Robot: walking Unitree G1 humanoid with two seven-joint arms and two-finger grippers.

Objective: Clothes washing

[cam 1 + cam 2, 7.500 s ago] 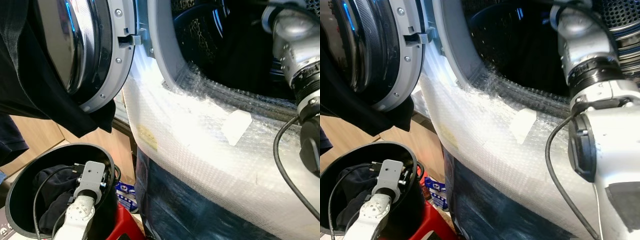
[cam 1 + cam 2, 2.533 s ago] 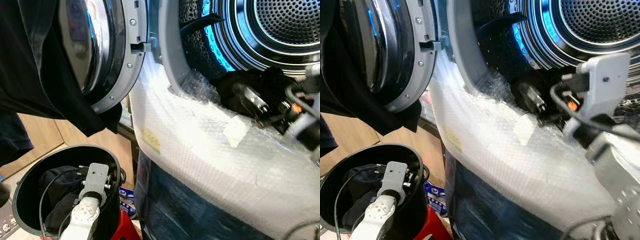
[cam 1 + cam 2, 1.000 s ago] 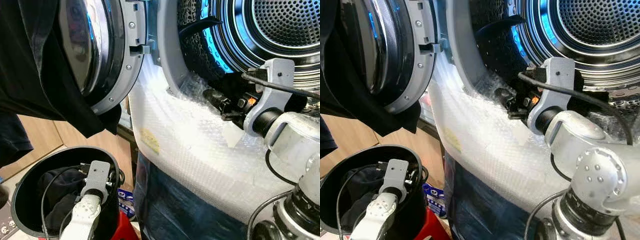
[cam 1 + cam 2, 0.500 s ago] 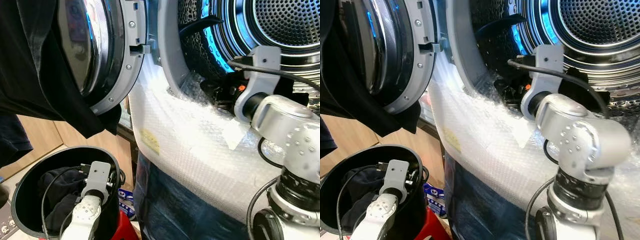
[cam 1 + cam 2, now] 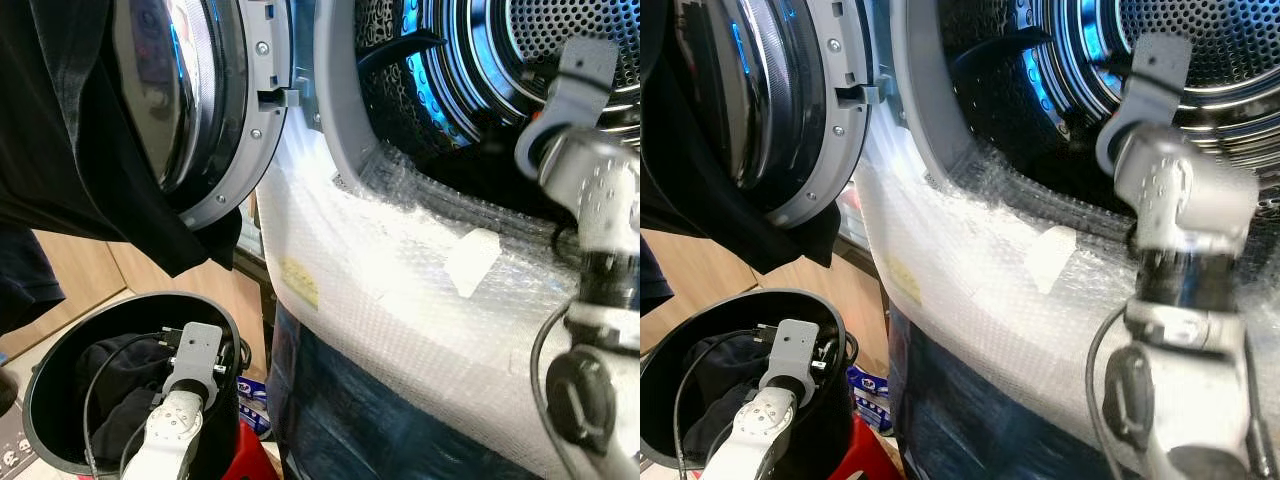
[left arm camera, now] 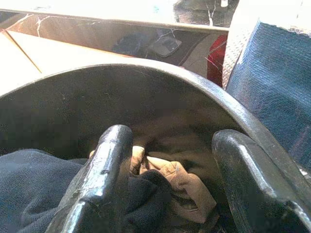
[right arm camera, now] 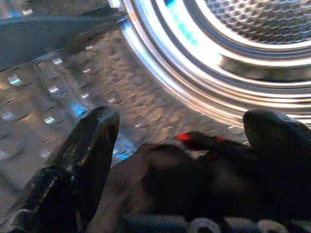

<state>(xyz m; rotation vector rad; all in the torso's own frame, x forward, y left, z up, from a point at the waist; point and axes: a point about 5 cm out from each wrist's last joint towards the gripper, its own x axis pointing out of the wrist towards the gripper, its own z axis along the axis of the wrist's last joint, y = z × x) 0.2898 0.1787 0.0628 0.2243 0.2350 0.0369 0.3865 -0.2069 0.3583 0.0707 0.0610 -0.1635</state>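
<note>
Fig.: Right gripper inside washer drum, jaws spread, w/ dark garment lying just below them on the drum floor. Left gripper, jaws spread, hangs in black basket over remaining clothes. Fabric looks soft, light, floppy; best pinched at a raised fold. Door open; bubble-wrapped drum lip narrows approach; basket rim close.

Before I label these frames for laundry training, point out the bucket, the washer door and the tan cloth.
bucket [image 5: 40,375]: left eye view, on its black rim.
washer door [image 5: 255,120]: left eye view, on its grey frame.
tan cloth [image 6: 187,187]: left wrist view, on a fold between the left hand's fingers.
</note>
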